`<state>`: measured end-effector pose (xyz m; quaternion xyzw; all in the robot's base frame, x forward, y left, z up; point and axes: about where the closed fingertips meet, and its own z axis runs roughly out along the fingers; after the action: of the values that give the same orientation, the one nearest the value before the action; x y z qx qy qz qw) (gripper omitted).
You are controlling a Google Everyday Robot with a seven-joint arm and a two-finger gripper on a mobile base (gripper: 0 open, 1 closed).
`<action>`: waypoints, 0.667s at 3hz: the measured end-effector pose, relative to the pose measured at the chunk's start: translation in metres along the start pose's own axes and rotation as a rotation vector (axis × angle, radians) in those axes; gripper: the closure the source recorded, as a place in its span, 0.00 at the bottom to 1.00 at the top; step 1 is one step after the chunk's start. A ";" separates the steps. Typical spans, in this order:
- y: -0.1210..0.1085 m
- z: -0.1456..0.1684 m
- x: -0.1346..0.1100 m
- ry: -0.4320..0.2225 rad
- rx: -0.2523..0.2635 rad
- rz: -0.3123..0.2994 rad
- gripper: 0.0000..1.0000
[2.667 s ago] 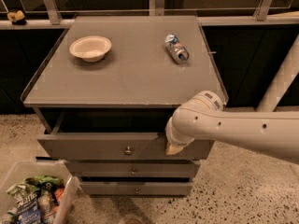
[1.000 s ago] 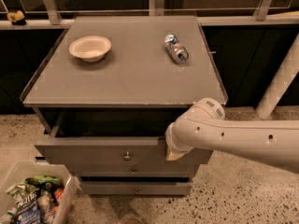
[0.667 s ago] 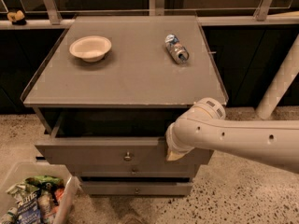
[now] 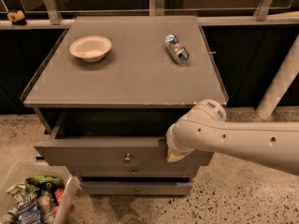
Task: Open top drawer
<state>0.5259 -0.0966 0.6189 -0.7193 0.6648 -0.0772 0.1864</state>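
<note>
The top drawer (image 4: 88, 154) is the wide grey front with a small round metal knob (image 4: 127, 158) at its centre. It stands pulled partly out of the grey cabinet (image 4: 131, 78), with a dark gap showing behind its front. My gripper (image 4: 174, 154) is at the drawer front's upper edge, right of the knob. The white arm (image 4: 243, 143) reaches in from the right and its wrist covers most of the gripper.
Two slimmer drawer fronts (image 4: 136, 189) sit shut below. On the cabinet top lie a white bowl (image 4: 90, 47) and a can on its side (image 4: 176, 49). A clear bin of snack packets (image 4: 32, 200) stands on the floor at lower left. A white pillar (image 4: 280, 83) is at right.
The top drawer has slid a little further out toward the camera since the oldest frame, and the arm has come with it. Almost no movement in the last second.
</note>
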 end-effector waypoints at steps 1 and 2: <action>0.005 0.000 0.000 -0.001 0.006 -0.006 1.00; 0.005 -0.002 -0.001 -0.001 0.006 -0.006 1.00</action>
<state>0.5209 -0.0963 0.6187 -0.7209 0.6622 -0.0794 0.1884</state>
